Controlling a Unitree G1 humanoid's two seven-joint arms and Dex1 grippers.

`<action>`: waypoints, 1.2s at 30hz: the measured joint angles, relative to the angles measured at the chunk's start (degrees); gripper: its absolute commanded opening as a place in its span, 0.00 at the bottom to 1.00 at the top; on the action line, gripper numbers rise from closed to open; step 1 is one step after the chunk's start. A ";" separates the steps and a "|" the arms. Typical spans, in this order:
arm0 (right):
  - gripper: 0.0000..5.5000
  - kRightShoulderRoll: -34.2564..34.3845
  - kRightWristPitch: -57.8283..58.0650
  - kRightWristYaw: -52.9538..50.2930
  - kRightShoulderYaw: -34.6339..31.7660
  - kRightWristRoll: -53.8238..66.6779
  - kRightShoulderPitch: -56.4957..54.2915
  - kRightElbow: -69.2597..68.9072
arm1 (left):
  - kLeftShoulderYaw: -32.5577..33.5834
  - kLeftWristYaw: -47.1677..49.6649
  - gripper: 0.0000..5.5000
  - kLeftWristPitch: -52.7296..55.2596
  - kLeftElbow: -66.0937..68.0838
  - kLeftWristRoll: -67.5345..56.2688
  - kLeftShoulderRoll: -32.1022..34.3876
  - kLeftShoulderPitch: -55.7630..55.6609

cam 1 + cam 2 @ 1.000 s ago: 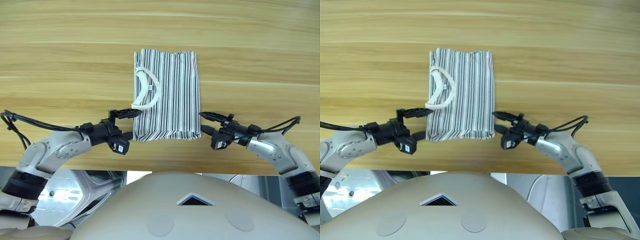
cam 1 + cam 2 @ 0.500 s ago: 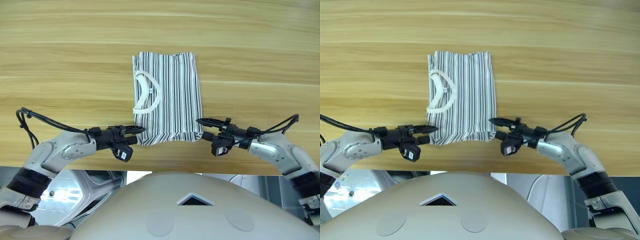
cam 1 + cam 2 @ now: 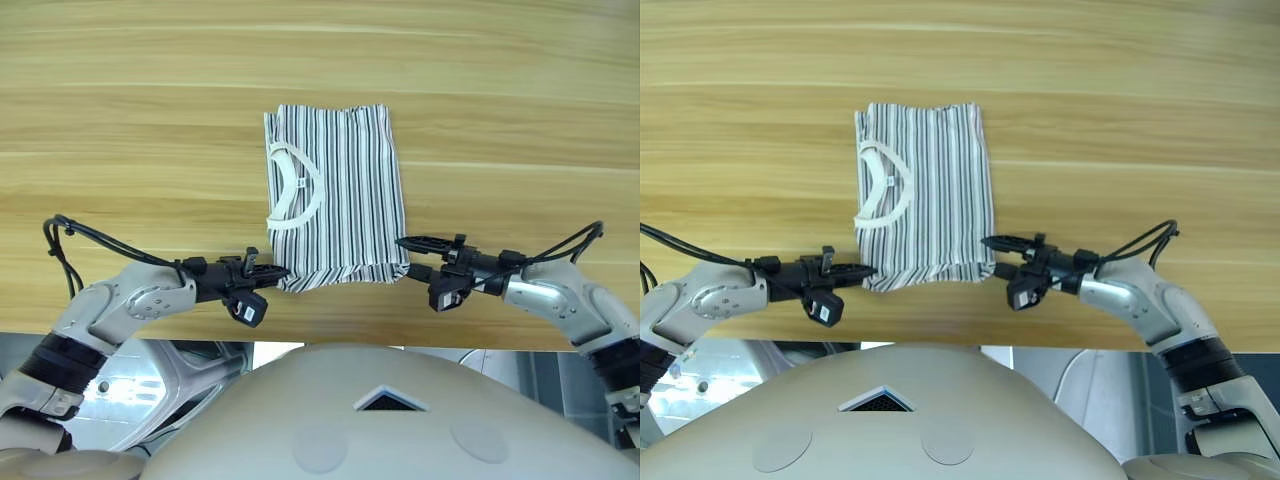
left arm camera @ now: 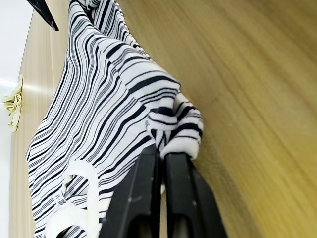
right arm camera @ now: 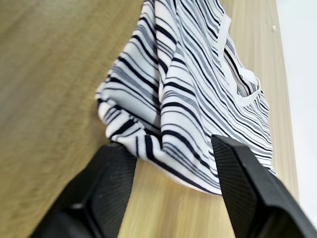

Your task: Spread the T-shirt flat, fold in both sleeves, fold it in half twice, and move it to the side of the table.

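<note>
Left eye view: the striped T-shirt [image 3: 345,190] lies folded into a narrow rectangle on the wooden tabletop [image 3: 130,110], with its white collar [image 3: 295,187] showing along the T-shirt's left edge. My left end effector [image 3: 276,270] is at the T-shirt's near left corner. In the left wrist view it is pinched closed on a small bunch of striped cloth there, the two fingers [image 4: 183,193] pressed together side by side. My right end effector [image 3: 405,255] is at the T-shirt's near right corner, its fingers [image 5: 114,173] spread wide apart and gripping nothing. The rumpled corner of the T-shirt sits in the gap between them, and one finger lies against the fold. Both near corners of the T-shirt are puckered, while its far edge rests flat on the tabletop.
</note>
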 measured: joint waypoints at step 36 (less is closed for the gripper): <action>0.02 -10.69 1.26 5.54 -5.78 10.44 24.64 -16.47 | 5.88 2.39 0.00 4.76 -15.20 -15.86 0.59 25.26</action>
